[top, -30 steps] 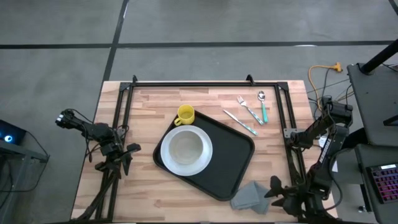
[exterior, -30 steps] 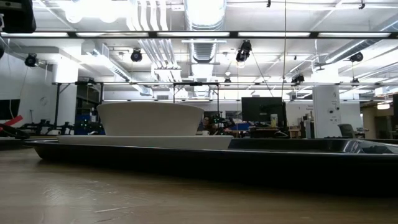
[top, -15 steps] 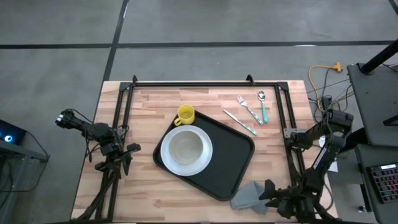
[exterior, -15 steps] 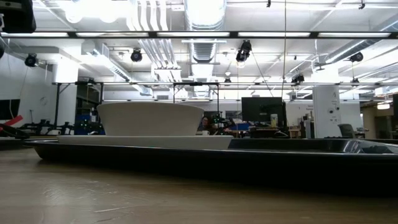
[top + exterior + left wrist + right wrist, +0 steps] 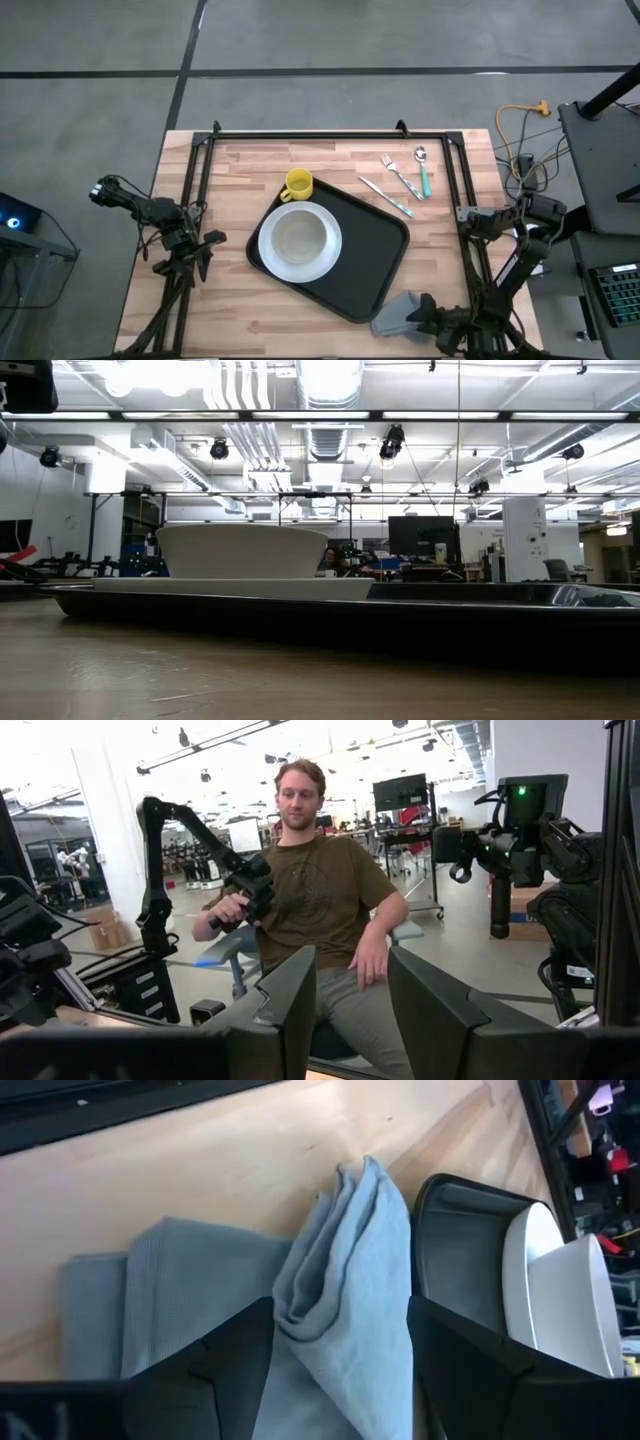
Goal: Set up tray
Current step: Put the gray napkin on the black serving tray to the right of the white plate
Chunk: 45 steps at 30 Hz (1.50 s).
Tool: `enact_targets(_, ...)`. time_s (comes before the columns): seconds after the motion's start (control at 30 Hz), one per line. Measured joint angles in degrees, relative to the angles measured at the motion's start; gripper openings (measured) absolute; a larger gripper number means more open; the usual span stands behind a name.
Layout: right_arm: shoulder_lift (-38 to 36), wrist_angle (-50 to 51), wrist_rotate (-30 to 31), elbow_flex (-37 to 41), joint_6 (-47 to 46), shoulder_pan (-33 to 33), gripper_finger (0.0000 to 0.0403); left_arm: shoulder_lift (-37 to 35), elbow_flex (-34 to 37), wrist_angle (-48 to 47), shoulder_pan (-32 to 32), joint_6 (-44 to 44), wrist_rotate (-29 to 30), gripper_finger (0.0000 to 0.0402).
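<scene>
At table centre, seen from above, the tray [image 5: 350, 250] lies turned at an angle on the wooden table [image 5: 230, 300]. A white plate [image 5: 298, 242] rests on the tray's half nearer the left arm, with a white bowl [image 5: 298, 238] on it. A yellow mug [image 5: 297, 185] stands on the tray, in the far corner close to the plate. A fork [image 5: 396, 173], a spoon [image 5: 423, 170] and a knife [image 5: 386, 196] lie together on the wood off the tray's far corner, toward the right arm's side. A folded grey-blue cloth [image 5: 399, 313] sits at the tray's near corner, its edge touching or just beside the rim.

Right gripper [image 5: 425, 313]: at the cloth, on the side away from the tray. In the right wrist view the fingers [image 5: 235, 1355] stand apart with a raised fold of the cloth [image 5: 330, 1290] between them, not pinched; the tray [image 5: 455, 1245] and plate [image 5: 530, 1245] lie beyond.

Left gripper [image 5: 205, 245]: off the tray's left side, over the table edge, well apart from the tray. In its wrist view the fingers [image 5: 290, 1005] are spread with nothing between them; a seated person [image 5: 315, 910] shows in the room beyond.

Low view: the tray [image 5: 400, 615] spans the table, bowl [image 5: 240, 550] on plate [image 5: 230, 587].
</scene>
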<state>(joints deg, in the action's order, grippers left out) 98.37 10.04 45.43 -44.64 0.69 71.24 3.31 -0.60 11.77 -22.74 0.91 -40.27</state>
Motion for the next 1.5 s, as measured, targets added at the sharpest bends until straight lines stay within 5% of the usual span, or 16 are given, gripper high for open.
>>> enact_targets(0.47,-0.2,0.4,-0.5,0.0,0.2,-1.1,0.0209,0.0,0.0,0.0,0.0,0.0,0.0,0.0112)
enact_targets(0.9,-0.2,0.3,-8.5,0.1,-2.9,-5.0,0.0026,0.0,0.0,0.0,0.0,0.0,0.0,0.0112)
enact_targets(1.1,-0.9,1.0,-10.7,-1.9,0.7,-5.0,0.0014,0.0,0.0,0.0,0.0,0.0,0.0,0.0112)
enact_targets(1.3,-3.8,12.0,-10.7,-8.0,-1.4,-5.7,0.0013,0.0,0.0,0.0,0.0,0.0,0.0,0.0112)
enact_targets(1.5,-8.8,27.3,-4.4,-14.1,-5.8,-7.5,0.0013,0.0,0.0,0.0,0.0,0.0,0.0,0.0112)
